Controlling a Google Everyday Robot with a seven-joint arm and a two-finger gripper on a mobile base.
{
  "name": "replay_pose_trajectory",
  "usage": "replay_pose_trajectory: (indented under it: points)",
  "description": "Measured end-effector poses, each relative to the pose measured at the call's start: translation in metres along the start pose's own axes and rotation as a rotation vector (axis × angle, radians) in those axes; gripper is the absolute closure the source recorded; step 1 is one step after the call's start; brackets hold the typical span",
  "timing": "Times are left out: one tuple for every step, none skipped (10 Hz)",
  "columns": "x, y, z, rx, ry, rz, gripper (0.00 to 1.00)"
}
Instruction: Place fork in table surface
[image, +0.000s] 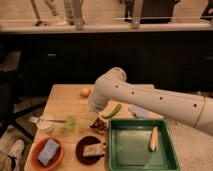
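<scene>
A long dark counter (105, 55) runs across the back of the room. In front of it a thick white robot arm (150, 100) reaches in from the right, bends at a rounded elbow over the light-coloured wooden table surface (62, 102) and angles down toward the middle of the table. The gripper (96, 115) sits at the arm's lower end, well above the wood and a dark brown knobbly clump (99, 125). Its jaws are spread wide, and I can make out nothing held in them. At the table's front right lies a green rectangular tray (113, 147) with a pale yellow-orange elongated piece (153, 139) inside, near its right wall. At the front left stands a round orange bowl (35, 159) holding a blue-grey block (48, 151). Just beside the bowl, between it and the tray, is a dark round plate (81, 145) carrying a tan chunk (91, 150). Behind the bowl sits a small white cup (46, 125), with a small translucent green cup (70, 123) near it on the right. The fork (34, 119), slim and pale silvery-white, lies across the white cup at the table's left edge, its end poking out to the left, well apart from the gripper. A green elongated vegetable (111, 111) lies slanted on the wood just right of the arm's end. A small round orange fruit (85, 92) rests near the far edge.
</scene>
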Motion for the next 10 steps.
replay_pose_trajectory:
  points:
    - [-0.009, -0.002, 0.005, -0.003, -0.008, 0.001, 0.20]
    - [-0.023, -0.004, 0.012, -0.008, -0.015, -0.003, 0.20]
    - [-0.041, -0.004, 0.022, -0.018, -0.023, -0.014, 0.20]
    - [-0.050, -0.004, 0.027, -0.024, -0.028, -0.019, 0.20]
    - [-0.061, -0.005, 0.035, -0.036, -0.034, -0.024, 0.20]
    - [-0.073, -0.002, 0.043, -0.052, -0.038, -0.036, 0.20]
    - [-0.072, -0.003, 0.043, -0.051, -0.037, -0.033, 0.20]
    - [-0.071, -0.003, 0.042, -0.051, -0.036, -0.032, 0.20]
    - [-0.072, -0.003, 0.043, -0.052, -0.036, -0.034, 0.20]
    - [-0.072, -0.003, 0.043, -0.052, -0.037, -0.034, 0.20]
